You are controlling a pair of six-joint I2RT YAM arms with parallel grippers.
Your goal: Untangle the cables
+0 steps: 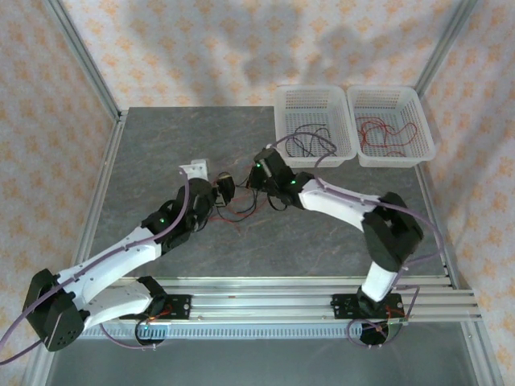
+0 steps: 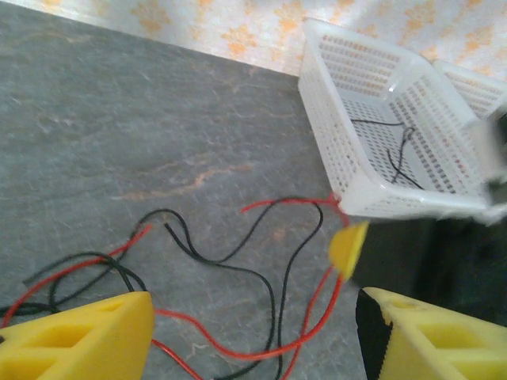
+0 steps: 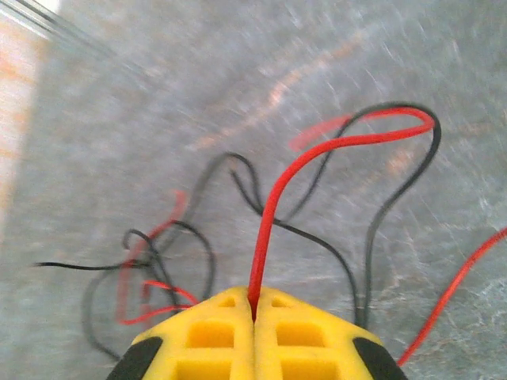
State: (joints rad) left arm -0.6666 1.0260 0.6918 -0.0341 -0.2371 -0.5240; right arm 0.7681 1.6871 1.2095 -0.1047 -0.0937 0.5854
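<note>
The cables [image 1: 241, 206] lie as a loose clump of thin red and black wires on the grey table between my two grippers. My right gripper [image 3: 254, 299] is shut, with a red wire [image 3: 273, 202] pinched between its yellow fingertips; the wire arches up and away from them. From above, this gripper [image 1: 265, 189] is at the right side of the clump. My left gripper [image 2: 253, 324] stands open well above the wires [image 2: 238, 261], a finger on either side and nothing gripped. From above, it [image 1: 224, 191] is at the clump's left side.
Two white mesh baskets stand at the back right. The left basket [image 1: 278, 121] holds black wires and the right basket [image 1: 426, 129] holds red ones. The left basket's wall [image 2: 333, 142] is close behind the clump. A small white bracket [image 1: 195, 168] sits on my left wrist.
</note>
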